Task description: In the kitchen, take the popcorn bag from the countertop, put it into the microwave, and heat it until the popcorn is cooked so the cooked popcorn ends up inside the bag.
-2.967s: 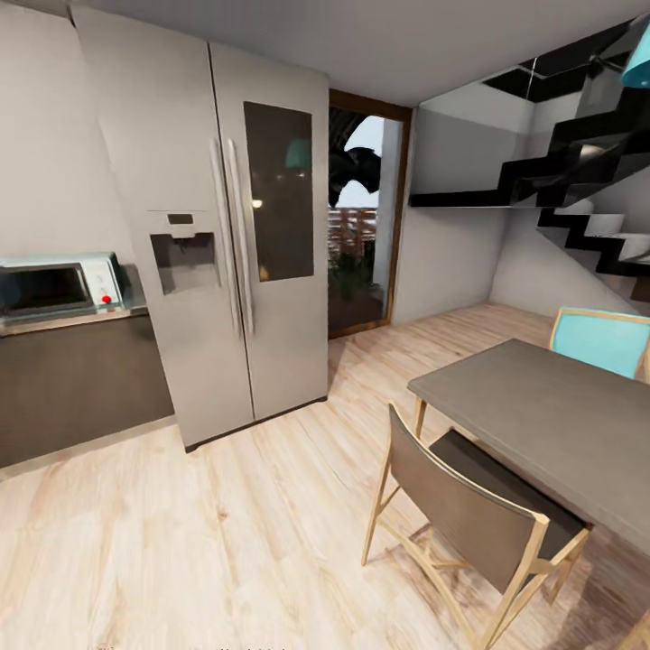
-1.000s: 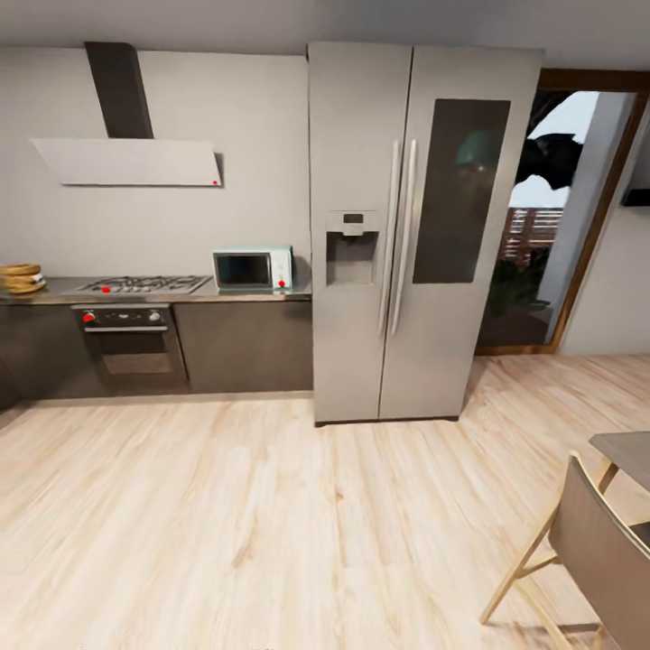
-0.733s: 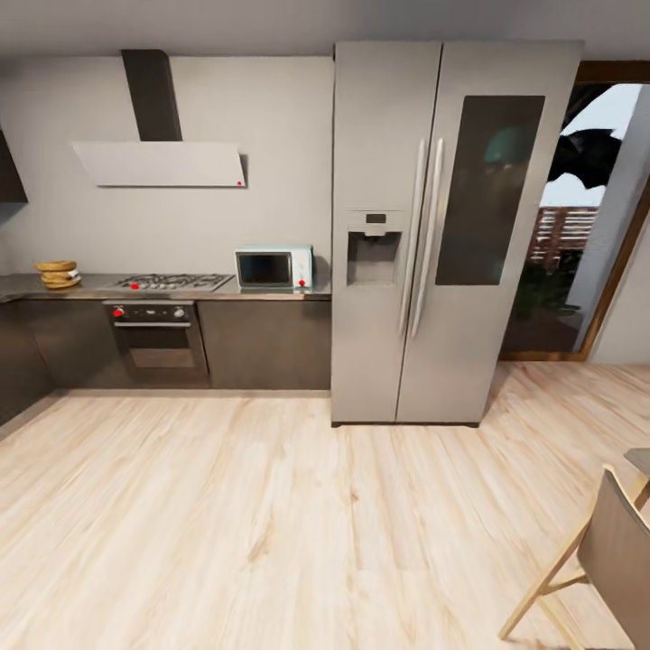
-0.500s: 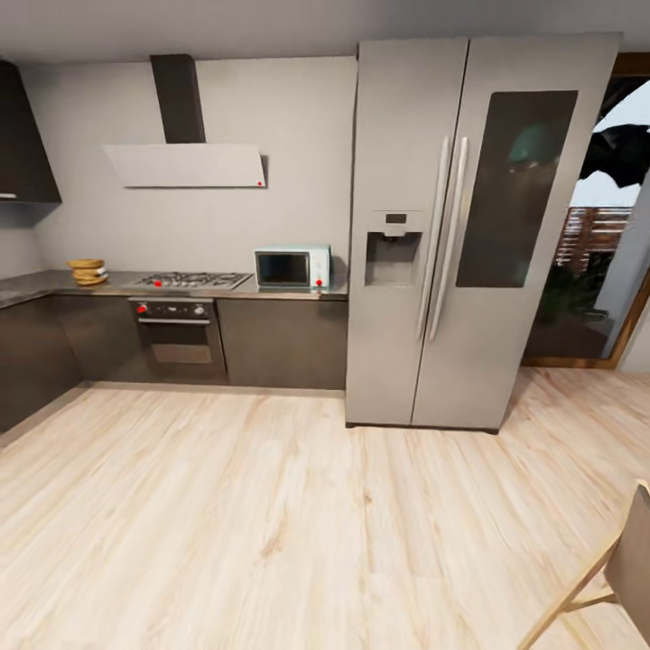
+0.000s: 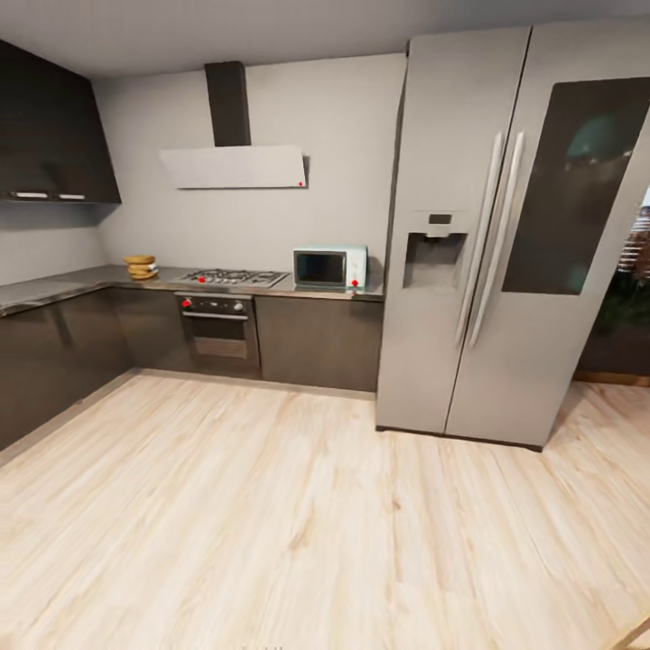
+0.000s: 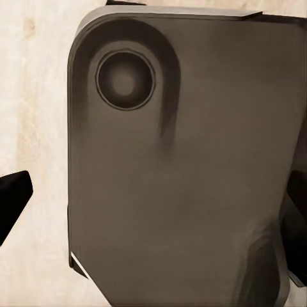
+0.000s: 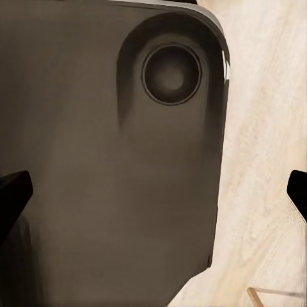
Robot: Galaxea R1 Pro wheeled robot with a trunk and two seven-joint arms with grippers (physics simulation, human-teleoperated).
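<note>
The kitchen lies ahead in the head view. The pale mint-blue microwave (image 5: pixel 329 268) stands on the grey countertop (image 5: pixel 280 290) beside the fridge, its dark door shut. The golden-tan popcorn bag (image 5: pixel 140 266) sits far back on the countertop near the corner, beyond the hob. In the left wrist view my left gripper (image 6: pixel 153 211) is open, its dark fingertips (image 6: pixel 9 199) far apart over a dark panel of my own body. My right gripper (image 7: pixel 155 190) is open likewise, with its fingertips (image 7: pixel 13 190) at the frame's sides. Both hold nothing.
A steel gas hob (image 5: pixel 235 277) sits over a black built-in oven (image 5: pixel 219 329). A tall steel fridge (image 5: pixel 506 235) stands at the right. A second counter run (image 5: pixel 45 293) with dark cabinets lines the left wall. Light wood floor (image 5: pixel 298 524) stretches between me and the cabinets.
The camera has turned left, so the whole scene has slid right. The table and chair have left the picture; the left counter and upper cabinets have come in. Nothing itself has moved.
</note>
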